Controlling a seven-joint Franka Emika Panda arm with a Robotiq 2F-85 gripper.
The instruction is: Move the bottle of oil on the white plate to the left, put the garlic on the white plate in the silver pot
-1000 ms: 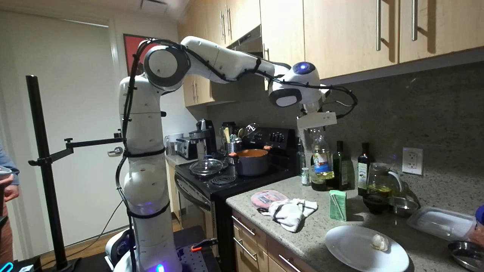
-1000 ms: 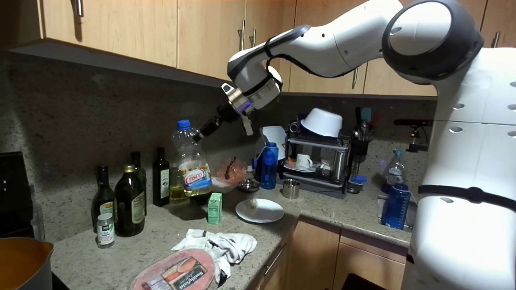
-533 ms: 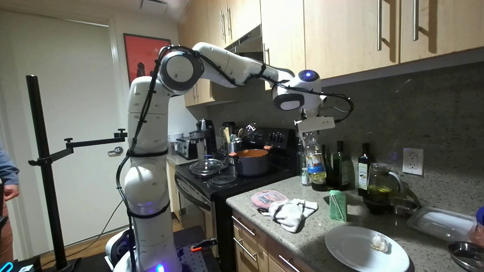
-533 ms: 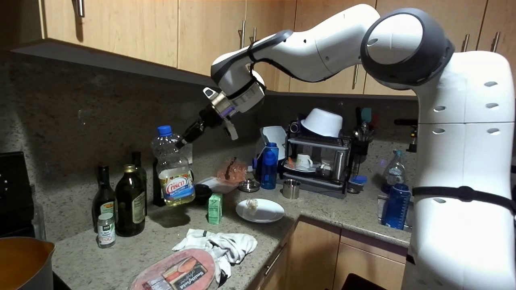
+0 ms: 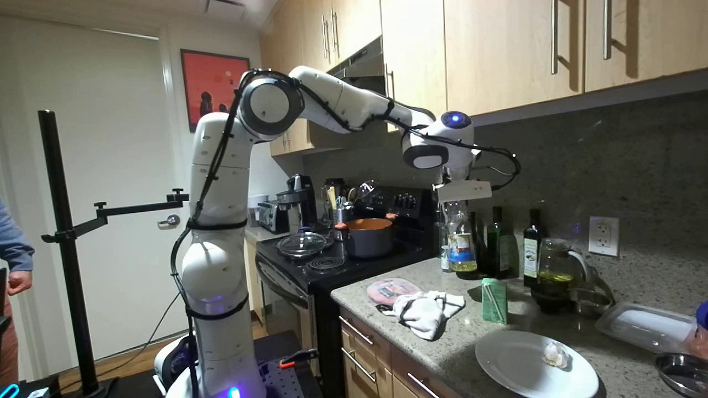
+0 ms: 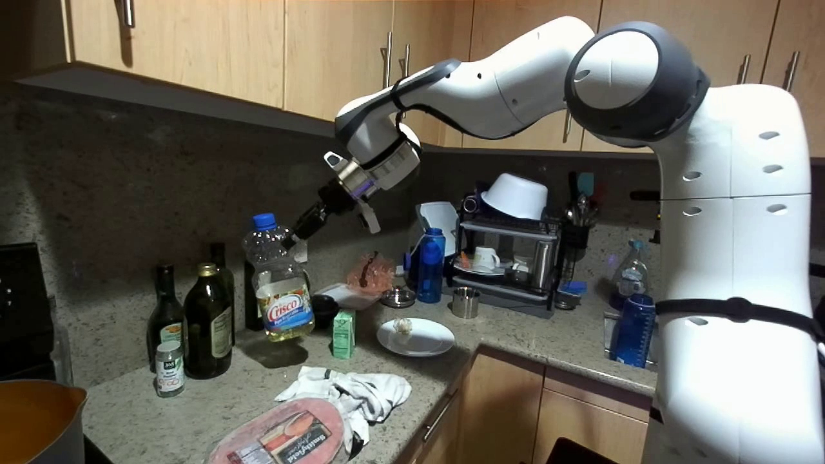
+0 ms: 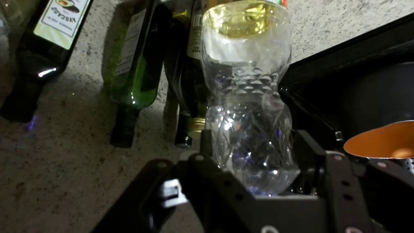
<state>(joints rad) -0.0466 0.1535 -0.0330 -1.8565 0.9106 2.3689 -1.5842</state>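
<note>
i've got the pincer clamped on the oil bottle, jaws partway apart, 1 each side of the clear plastic, a little below the blue cap. it's a proper hold, plastic snug against both sides. the oil bottle leans slightly, crisco label facing out in an exterior view, and its base looks to be just off the bench, shadow right below. from that angle it hangs between the dark bottle with the gold cap and the green box. over past the green box, in both exterior views, there's the white plate, flat on the bench, and on it the garlic, off to 1 side of the middle. the pot, grey outside and orange inside, is up on the stove, well apart from the white plate; i catch that orange inside at the edge of my wrist view. closer to the edge, a white towel lies crumpled on the bench, beside a round pack of meat.
</note>
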